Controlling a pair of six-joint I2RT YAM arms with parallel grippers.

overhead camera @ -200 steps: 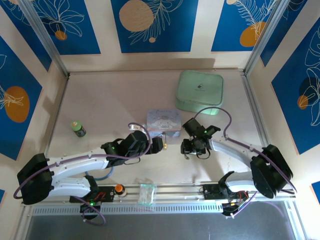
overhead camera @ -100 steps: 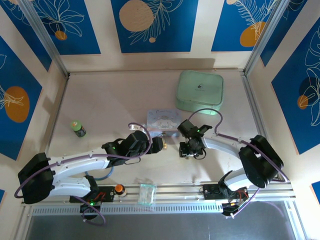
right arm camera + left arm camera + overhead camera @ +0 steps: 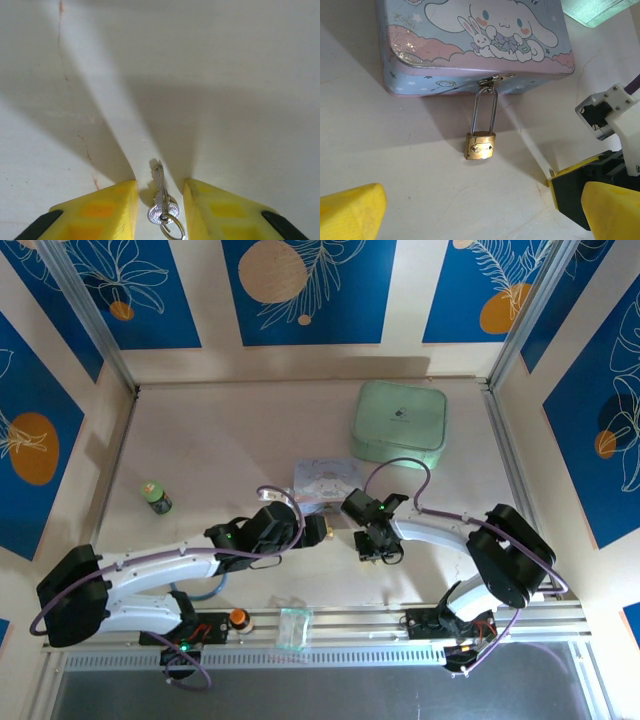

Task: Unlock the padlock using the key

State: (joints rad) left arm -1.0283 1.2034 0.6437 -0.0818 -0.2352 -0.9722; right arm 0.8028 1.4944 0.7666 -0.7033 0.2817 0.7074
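Key [image 3: 159, 192], ring [image 3: 172, 231] cropped, sits inside parted right end effector [image 3: 160, 184]; left end effector [image 3: 482, 200] gapes.

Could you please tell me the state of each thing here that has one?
tin: lid closed
padlock: shut, hooked through the tin's hasp
key: lying flat, not gripped
left hand: open
right hand: open, straddling the key
case: closed
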